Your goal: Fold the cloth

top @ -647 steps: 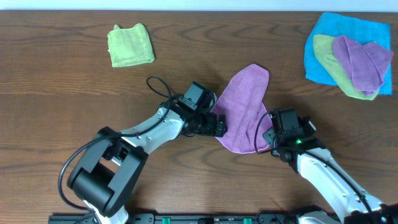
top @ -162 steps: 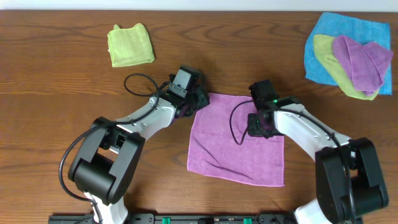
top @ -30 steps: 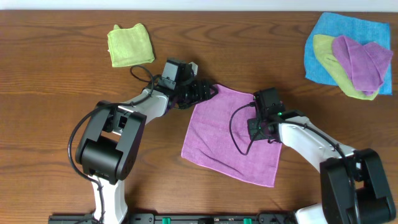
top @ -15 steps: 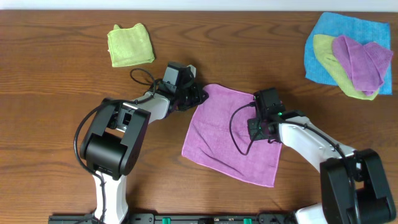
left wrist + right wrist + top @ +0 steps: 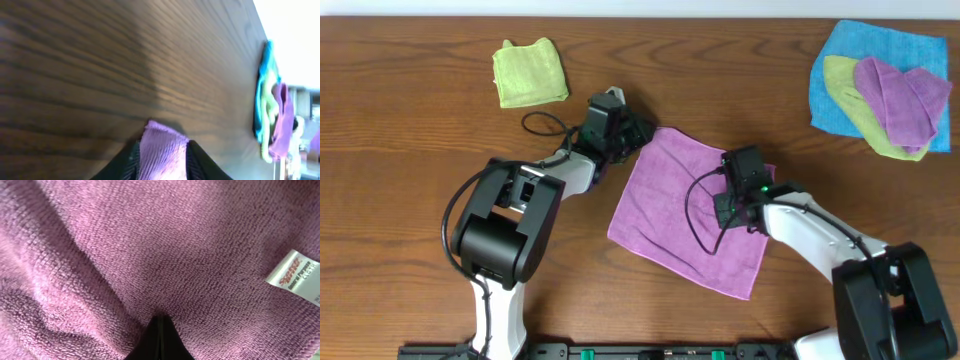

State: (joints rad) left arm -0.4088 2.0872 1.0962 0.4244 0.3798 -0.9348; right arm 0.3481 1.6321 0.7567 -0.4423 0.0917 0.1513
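Note:
The lilac cloth (image 5: 670,215) lies spread flat on the wooden table, turned only slightly. My left gripper (image 5: 642,133) is at its far left corner. In the left wrist view that corner of the cloth (image 5: 162,150) sits loose between the two parting black fingers of the left gripper (image 5: 162,162), just off the wood. My right gripper (image 5: 732,212) rests on the cloth's right half. The right wrist view has the right gripper (image 5: 160,324) with fingers together, tips pressed onto the cloth (image 5: 150,245), nothing between them. A white label (image 5: 295,275) shows on the cloth.
A folded lime-green cloth (image 5: 530,72) lies at the back left. At the back right a blue cloth (image 5: 840,55) carries a green cloth (image 5: 845,95) and a purple one (image 5: 900,100). The left arm's black cable (image 5: 545,125) loops over the table.
My left gripper is letting go of the cloth's far left corner after holding it. The cloth has shifted slightly left. The right gripper stays pressed on the cloth.

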